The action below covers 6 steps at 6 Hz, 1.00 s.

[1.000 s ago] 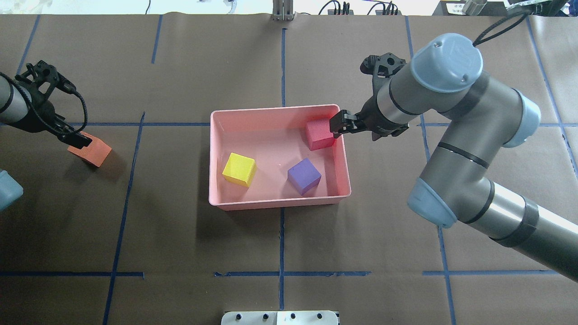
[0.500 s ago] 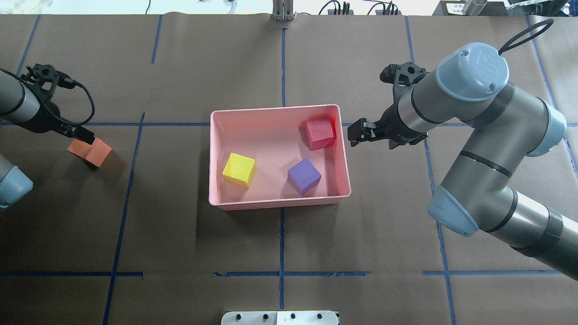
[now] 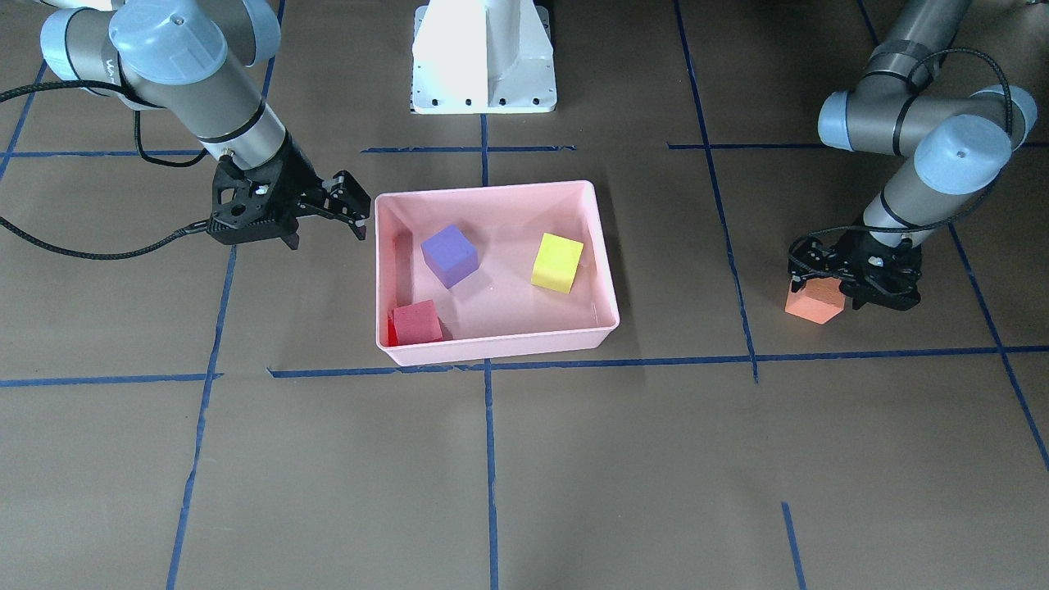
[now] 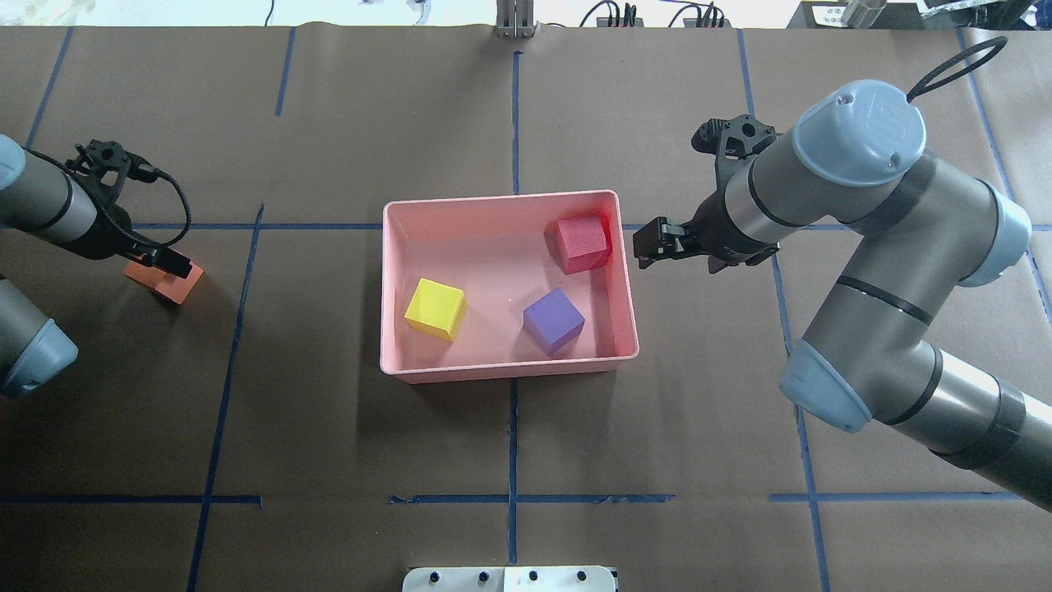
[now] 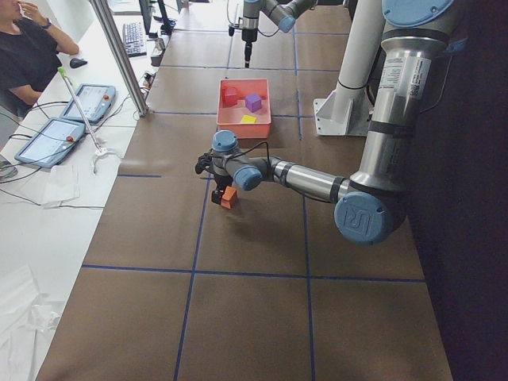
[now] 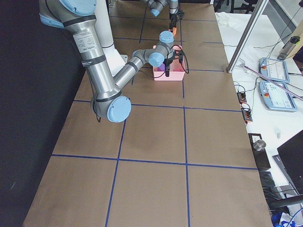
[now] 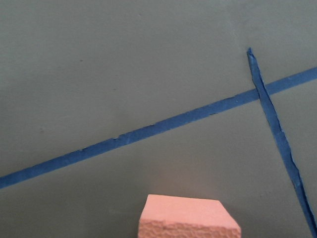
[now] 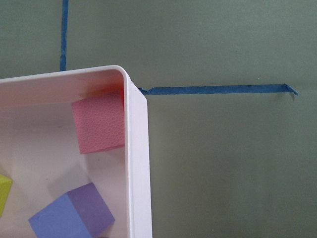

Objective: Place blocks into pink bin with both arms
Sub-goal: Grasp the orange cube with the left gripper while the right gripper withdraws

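R gripper point(image 4: 644, 247) is being held w/ jaws apart and nothing btwn them, well above the table point(image 4: 329, 427). It is just outside the bin point(image 4: 509, 372), beside the far end of the right-hand wall, which isn't being touched.

Just past that wall, inside the bin, the red block point(image 4: 583, 242) is being kept in the far right corner, close against the wall. Further in and nearer the robot's side, the purple block point(image 4: 553, 320) is being carried on the bin floor, apart from the red one. Beyond it, towards the left wall, the yellow block point(image 4: 435, 308) is also being carried on the floor, turned a little and well apart from the purple. So 3 of the 4 blocks are being held in the bin.

Well apart from all that, on the robot's left, the orange block point(image 4: 173, 288) is being kept outside the bin, near a blue tape line point(image 4: 234, 329). L gripper point(image 4: 163, 263) is being held right down at it, w/ black fingers overlapping its top in the overhead cam. In the L wrist cam only the block's top is being shown, at the bottom edge. Whether the jaws are being closed on the block can't be told.

Farthest off, in the left side cam, a person point(image 5: 28, 59) in a black top is being shown by the white bench past the table.
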Tool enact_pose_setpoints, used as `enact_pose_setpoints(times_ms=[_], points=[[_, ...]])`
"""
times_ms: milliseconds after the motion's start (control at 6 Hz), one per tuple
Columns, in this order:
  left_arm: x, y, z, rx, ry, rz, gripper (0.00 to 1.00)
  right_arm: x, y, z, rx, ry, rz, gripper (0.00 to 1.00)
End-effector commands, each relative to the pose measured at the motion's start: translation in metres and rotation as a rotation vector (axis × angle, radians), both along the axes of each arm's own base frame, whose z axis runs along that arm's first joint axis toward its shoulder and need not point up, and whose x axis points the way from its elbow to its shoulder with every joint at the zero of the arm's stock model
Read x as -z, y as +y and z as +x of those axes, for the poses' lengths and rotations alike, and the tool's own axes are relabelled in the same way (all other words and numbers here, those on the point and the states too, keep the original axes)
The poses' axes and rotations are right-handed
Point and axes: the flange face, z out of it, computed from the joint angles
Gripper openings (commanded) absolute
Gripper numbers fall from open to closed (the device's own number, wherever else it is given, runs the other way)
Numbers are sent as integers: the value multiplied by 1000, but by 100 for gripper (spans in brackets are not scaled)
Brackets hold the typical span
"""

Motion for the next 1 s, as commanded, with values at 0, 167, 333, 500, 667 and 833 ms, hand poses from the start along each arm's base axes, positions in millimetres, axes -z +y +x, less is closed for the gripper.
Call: enact_pose_setpoints(times_ms=[0,167,333,500,667,833], points=[[-7,4,15,-27,10,21,100,0,1,0,1,0,1,100],[-7,5,17,-29,11,21,82,-1,1,0,0,1,-1,100],[-4,6,18,-29,15,18,34,-4,4,5,-2,1,-1,100],[14,7,17,-31,42,27,16,-4,8,9,-2,-3,2,100],[81,23,14,-11,185,-26,9,-5,8,10,-3,-2,1,100],[171,11,27,98,322,-104,10,-13,13,16,-3,5,-4,100]])
